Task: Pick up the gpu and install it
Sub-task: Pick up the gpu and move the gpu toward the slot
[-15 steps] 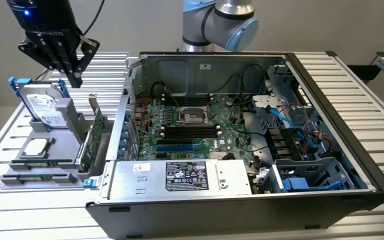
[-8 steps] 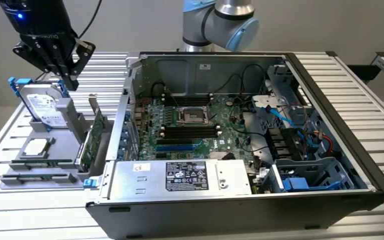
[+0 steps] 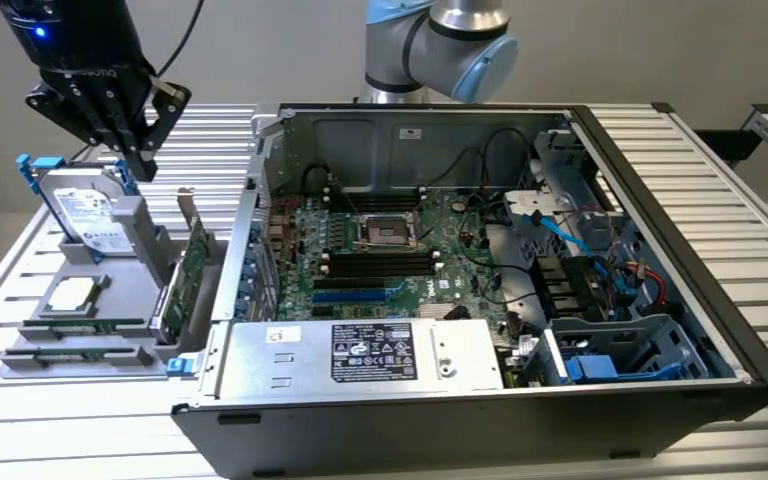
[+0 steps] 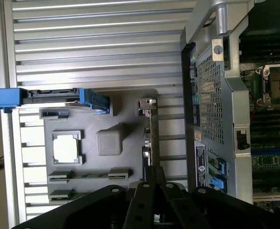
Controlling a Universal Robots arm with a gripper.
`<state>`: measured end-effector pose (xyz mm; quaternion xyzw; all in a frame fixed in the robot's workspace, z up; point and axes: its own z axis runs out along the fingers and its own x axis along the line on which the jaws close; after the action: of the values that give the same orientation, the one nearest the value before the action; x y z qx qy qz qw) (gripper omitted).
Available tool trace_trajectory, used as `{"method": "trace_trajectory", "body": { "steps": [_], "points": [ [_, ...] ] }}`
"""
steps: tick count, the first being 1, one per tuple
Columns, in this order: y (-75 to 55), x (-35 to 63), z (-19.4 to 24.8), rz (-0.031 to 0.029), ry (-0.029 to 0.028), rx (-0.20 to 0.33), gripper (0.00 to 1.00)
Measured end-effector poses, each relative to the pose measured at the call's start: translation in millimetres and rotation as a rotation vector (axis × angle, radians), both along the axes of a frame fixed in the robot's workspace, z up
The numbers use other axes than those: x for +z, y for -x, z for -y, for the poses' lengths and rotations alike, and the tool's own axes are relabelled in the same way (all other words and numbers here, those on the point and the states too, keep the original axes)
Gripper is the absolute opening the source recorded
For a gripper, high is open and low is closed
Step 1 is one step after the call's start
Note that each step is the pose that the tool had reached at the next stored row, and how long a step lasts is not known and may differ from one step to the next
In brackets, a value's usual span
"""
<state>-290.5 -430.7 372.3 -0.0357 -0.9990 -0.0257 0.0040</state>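
**Black gripper (image 3: 137,160) shut and empty, gpu (image 3: 195,275) on edge in the rack**

Aluminium slats first: the ribbed table (image 3: 704,200) fills the frame from edge to edge and carries everything. On it, centre to right, sits the big black computer case (image 3: 491,435), laid on its side with the panel off. That looks deliberate, since the green motherboard (image 3: 371,270) and its slots face straight up for a top-down approach.

Over to the left of the frame now, a short way from the case wall, and there's the grey parts tray (image 4: 130,157). At its far end a silver hard drive (image 3: 84,215) leans in a blue frame.

Here's the one that matters! The gpu stands upright on its long edge along the tray's case side, silver bracket at the far end. Parked like that, its thin top edge is free for a pinch from above, I'd say.

Upper left of the frame, the gripper hangs fingers down, pressed together, nothing between them. It's above the card's side of the tray and well clear of the card. From the wrist camera, though, the card's edge runs in line with the fingertips.

Smallest bits: memory sticks (image 3: 84,327) stand on edge and a square processor (image 3: 71,293) lies flat in their own pockets at the tray's near end.
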Motion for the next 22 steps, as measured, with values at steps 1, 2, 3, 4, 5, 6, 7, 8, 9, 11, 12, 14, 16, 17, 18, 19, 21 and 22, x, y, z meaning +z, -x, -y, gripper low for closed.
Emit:
{"method": "trace_trajectory", "body": {
  "steps": [1, 2, 3, 4, 5, 6, 7, 8, 9, 11, 12, 14, 16, 17, 18, 19, 21, 22],
  "points": [
    [0.2, 0.0, 0.0, 0.0000, 0.0000, 0.000, 0.11],
    [0.3, 0.0, 0.1, 0.0000, 0.0000, 0.000, 0.11],
    [0.4, -0.1, 0.2, 0.0001, -0.0001, 0.000, 0.12],
    [0.4, -0.1, 0.2, 0.0001, 0.0000, 0.000, 0.12],
    [0.5, -0.1, 0.3, 0.0001, -0.0001, 0.000, 0.17],
    [0.6, -0.1, 0.4, 0.0001, -0.0001, 0.000, 0.24],
    [0.7, 0.0, 0.5, 0.0000, 0.0000, 0.000, 0.30],
    [1.0, -0.1, 0.7, 0.0001, -0.0001, 0.000, 0.30],
    [1.3, -0.4, 0.8, 0.0002, -0.0002, 0.000, 0.36],
    [3.0, -2.5, 1.2, 0.0001, -0.0001, 0.000, 0.42],
    [4.5, -4.3, 1.6, 0.0000, 0.0000, 0.000, 0.42],
    [7.8, -7.9, 2.7, 0.0001, -0.0001, 0.000, 0.48],
    [10.0, -11.7, 4.5, 0.0001, -0.0001, 0.000, 0.48],
    [10.7, -13.3, 6.0, -0.0001, 0.0001, 0.000, 0.48],
    [11.4, -15.1, 7.6, -0.0001, 0.0000, 0.000, 0.48],
    [11.9, -17.1, 9.5, 0.0000, -0.0001, 0.000, 0.48],
    [12.2, -20.8, 13.1, 0.0001, -0.0001, 0.000, 0.48],
    [12.2, -22.8, 14.6, 0.0002, -0.0002, 0.000, 0.48]
  ]
}}
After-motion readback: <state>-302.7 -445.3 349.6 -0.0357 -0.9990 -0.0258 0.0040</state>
